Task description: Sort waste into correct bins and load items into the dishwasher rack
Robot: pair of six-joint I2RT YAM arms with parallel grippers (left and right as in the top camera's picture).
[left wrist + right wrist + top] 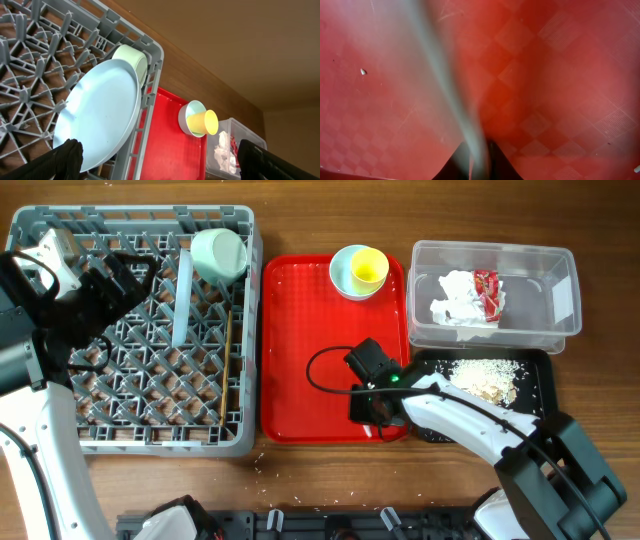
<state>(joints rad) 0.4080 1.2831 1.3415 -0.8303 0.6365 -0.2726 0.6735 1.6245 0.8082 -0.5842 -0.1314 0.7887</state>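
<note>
1. Overhead view showed the grey dishwasher rack (130,442) on the left of the wooden table (300,220), with the red tray (300,350) just beside it.
2. A pale mint-blue plate (182,290) stood on edge among the rack's pegs. A matching bowl (220,255) lay tipped at the far rim, and the wooden chopsticks (227,365) lay along the rack's right side.
3. The left gripper (135,275) hovered over the rack's far left part. Its wrist view showed the jaws spread wide with nothing clamped, and the plate's face lay just beside one finger.
4. A second bowl (345,270) sat at the far end of the red tray, with the yellow cup (368,270) lying in it.
5. The clear tub (560,290) held crumpled tissue (455,300) and the red wrapper (488,292).
6. The black tray (540,395) in front of the tub held the rice and scraps (485,375).
7. The right gripper (370,410) was low over the red tray's near right corner.
8. Its wrist view showed the fingers (497,160) drawn close around a thin white utensil (440,90), too blurred to name more surely.
9. A few grains (363,71) lay on the red surface.
</note>
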